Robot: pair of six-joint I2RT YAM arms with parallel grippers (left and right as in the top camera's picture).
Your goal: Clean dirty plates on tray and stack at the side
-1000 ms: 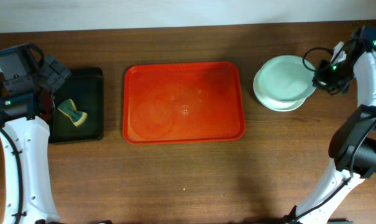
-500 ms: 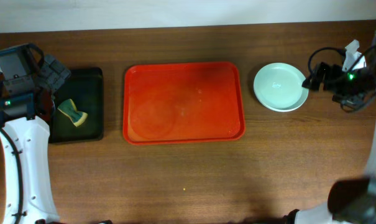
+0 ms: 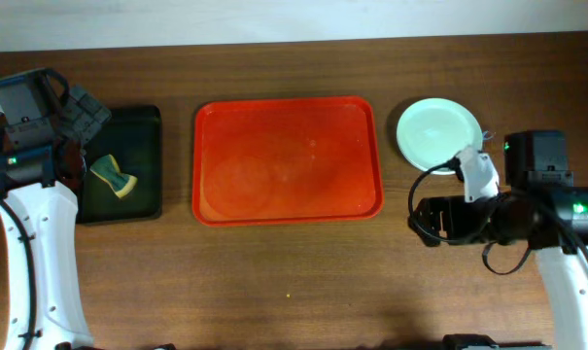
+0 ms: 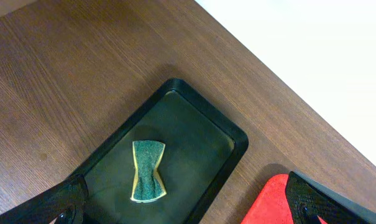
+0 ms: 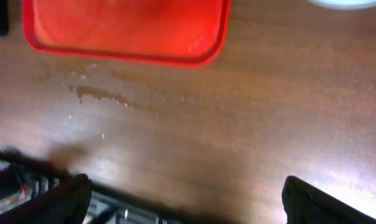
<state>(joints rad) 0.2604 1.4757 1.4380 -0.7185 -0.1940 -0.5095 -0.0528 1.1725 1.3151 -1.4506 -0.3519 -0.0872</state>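
Overhead and wrist views. The tray (image 3: 274, 126), red-orange with rounded corners and a raised rim, lies mid-desk (image 3: 294, 282), its long sides parallel to the far desk edge; a faint circular mark shows on its floor. The plates (image 3: 435, 134) sit off it, a pale mint round on the desk just to its right, with a narrow strip of wood between tray rim and plate rim; how many are stacked cannot be told from above. A black tray (image 3: 143, 126) lies left of the red one, parted from it by another strip of wood, and holds a green-and-yellow sponge (image 3: 114, 177). The left fingers (image 4: 60, 202) hang by the black tray's far left corner, spread wide and grasping nothing. The right fingers (image 5: 63, 196), likewise released and wide apart, are over the desk in front of the plates, clear of the plate rim and of the tray's near right corner; their camera shows brown streaks (image 5: 100, 94) on the wood beside the tray's near rim. A broad band of wood runs between that rim and the desk's near side.
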